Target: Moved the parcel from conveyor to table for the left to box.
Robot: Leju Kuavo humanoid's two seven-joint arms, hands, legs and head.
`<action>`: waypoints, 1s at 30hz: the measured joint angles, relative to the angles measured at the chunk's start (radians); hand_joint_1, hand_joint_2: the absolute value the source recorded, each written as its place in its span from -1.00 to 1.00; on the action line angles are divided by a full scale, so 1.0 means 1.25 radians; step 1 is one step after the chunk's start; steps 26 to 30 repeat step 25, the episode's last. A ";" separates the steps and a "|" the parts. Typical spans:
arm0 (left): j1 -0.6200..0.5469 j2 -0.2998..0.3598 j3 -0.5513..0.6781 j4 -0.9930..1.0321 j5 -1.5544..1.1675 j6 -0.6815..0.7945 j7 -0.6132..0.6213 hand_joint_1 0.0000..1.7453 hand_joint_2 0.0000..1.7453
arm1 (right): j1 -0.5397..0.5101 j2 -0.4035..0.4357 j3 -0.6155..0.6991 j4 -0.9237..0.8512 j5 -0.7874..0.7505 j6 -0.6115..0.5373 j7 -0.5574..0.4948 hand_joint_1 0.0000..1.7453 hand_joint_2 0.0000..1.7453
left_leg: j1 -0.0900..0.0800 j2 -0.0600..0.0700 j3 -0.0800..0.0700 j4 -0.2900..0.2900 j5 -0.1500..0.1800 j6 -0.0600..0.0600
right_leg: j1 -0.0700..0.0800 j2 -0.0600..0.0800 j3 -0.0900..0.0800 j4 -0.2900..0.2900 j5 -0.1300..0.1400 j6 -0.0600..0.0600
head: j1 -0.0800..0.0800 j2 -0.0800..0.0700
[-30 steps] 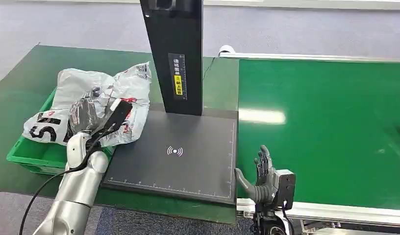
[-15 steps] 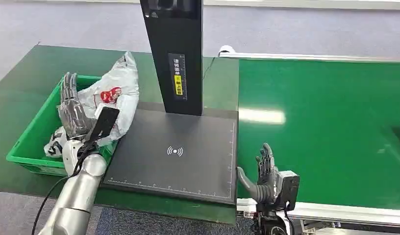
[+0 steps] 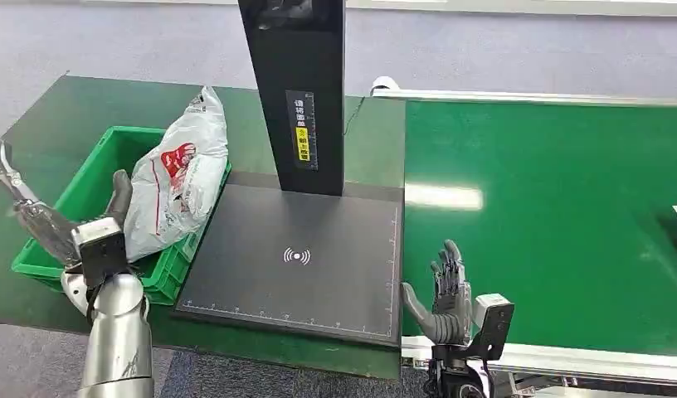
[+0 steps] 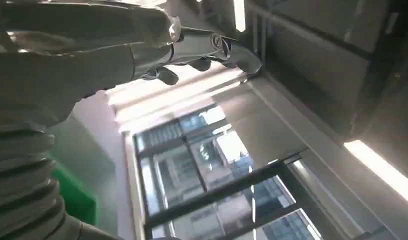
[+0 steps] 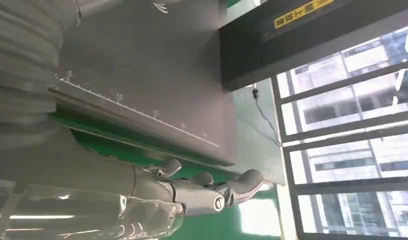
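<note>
While free of the open left hand (image 3: 49, 228), parcel (image 3: 176, 178) in bin (image 3: 86, 178)

L hand (image 3: 45, 220) raised at near left, fingers spread, holding nothing. R hand (image 3: 441, 294) upright at near centre-right, fingers apart, empty, palm facing left.

White wireless-signal symbol printed at centre of the dark scan pad (image 3: 295, 256). Ruler graduations along the pad's front and right edges; numerals too small to read in the head view, "5" and "10" legible in the right wrist view. Yellow label with black characters, below a column of white characters, on the black scanner column (image 3: 301, 124); characters not legible. Red logo and fine printed lines on the white parcel (image 3: 179, 174); wording unreadable.
</note>
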 measured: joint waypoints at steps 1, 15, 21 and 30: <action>0.010 0.002 -0.028 -0.011 0.028 -0.007 0.017 -1.00 1.00 | 0.000 -0.001 0.000 0.000 0.004 -0.002 -0.001 -1.00 1.00 | 0.000 0.000 0.000 0.000 0.000 0.000 | 0.000 0.000 0.000 0.000 0.000 0.000 | 0.000 0.000; 0.198 0.068 -0.354 -0.171 0.345 -0.526 0.054 -1.00 1.00 | 0.001 -0.013 -0.009 -0.012 0.037 0.019 0.000 -1.00 1.00 | 0.000 0.001 0.000 0.000 0.000 0.000 | 0.000 0.001 -0.001 0.000 0.000 0.000 | 0.000 0.000; 0.227 0.075 -0.379 -0.175 0.360 -0.587 0.084 -1.00 1.00 | 0.001 -0.013 -0.011 -0.016 0.048 0.026 0.000 -1.00 1.00 | 0.000 0.001 0.000 0.000 0.000 0.000 | 0.000 0.001 0.000 0.000 0.000 0.000 | 0.000 0.000; 0.244 0.075 -0.386 -0.155 0.359 -0.613 0.099 -1.00 1.00 | -0.001 -0.013 -0.011 -0.018 0.058 0.033 0.005 -1.00 1.00 | 0.000 0.001 0.000 0.000 0.000 0.000 | 0.000 0.001 0.000 0.000 0.000 0.000 | 0.000 0.000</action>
